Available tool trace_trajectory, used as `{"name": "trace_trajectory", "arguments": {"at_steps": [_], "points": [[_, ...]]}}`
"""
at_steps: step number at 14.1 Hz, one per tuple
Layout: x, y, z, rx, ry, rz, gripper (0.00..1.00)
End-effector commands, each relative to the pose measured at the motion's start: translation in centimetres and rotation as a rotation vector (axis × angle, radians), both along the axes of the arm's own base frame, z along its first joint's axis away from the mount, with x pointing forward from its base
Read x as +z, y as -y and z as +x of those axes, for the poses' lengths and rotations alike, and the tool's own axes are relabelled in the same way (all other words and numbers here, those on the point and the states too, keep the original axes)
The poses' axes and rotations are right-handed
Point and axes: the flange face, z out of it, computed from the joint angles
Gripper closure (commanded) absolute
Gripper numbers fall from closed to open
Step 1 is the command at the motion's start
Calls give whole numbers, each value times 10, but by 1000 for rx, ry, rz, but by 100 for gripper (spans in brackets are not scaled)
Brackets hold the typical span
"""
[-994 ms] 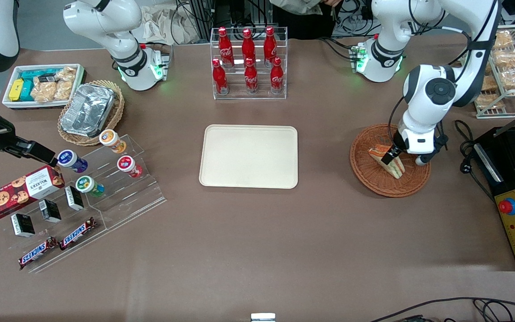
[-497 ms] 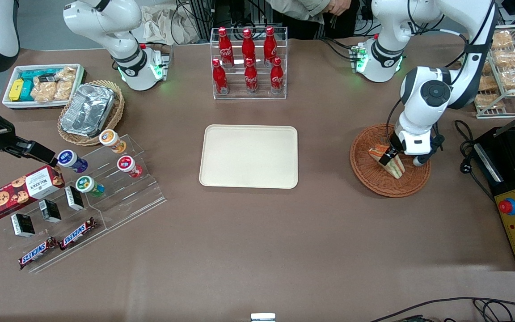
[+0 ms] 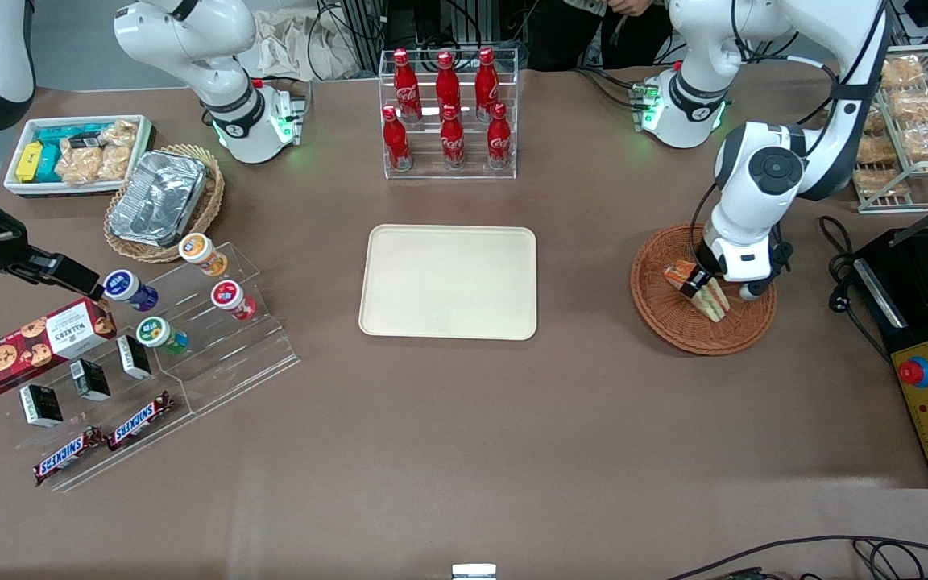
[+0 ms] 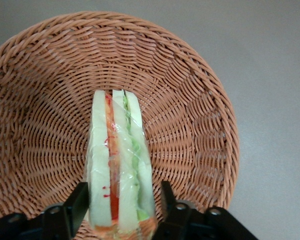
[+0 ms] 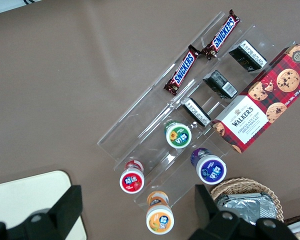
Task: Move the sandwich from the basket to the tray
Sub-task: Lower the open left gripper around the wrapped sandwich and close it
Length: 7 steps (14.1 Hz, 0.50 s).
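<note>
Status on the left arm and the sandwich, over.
Left gripper down in the round reddish-brown wicker basket, fingers closing on the triangular white-bread sandwich. Sandwich not yet out of the basket. Flat cream-beige tray bare; nothing between.

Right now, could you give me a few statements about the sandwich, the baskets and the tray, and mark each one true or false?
1. The gripper has its fingers on either side of the sandwich. True.
2. The sandwich lies on the tray. False: it is in the basket.
3. The tray has nothing on it. True.
4. Green bottles stand in the clear rack. False: the bottles are red.
</note>
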Motion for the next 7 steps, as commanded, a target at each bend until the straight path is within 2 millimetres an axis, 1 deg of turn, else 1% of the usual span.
{"name": "trace_trajectory", "arguments": {"at_steps": [1, 2, 4, 6, 7], "points": [[19, 7, 12, 3, -42, 41, 86], [22, 7, 13, 0, -47, 45, 99], [32, 6, 14, -9, -48, 58, 100], [69, 4, 25, -39, -95, 94, 100], [95, 8, 35, -72, -146, 116, 100]]}}
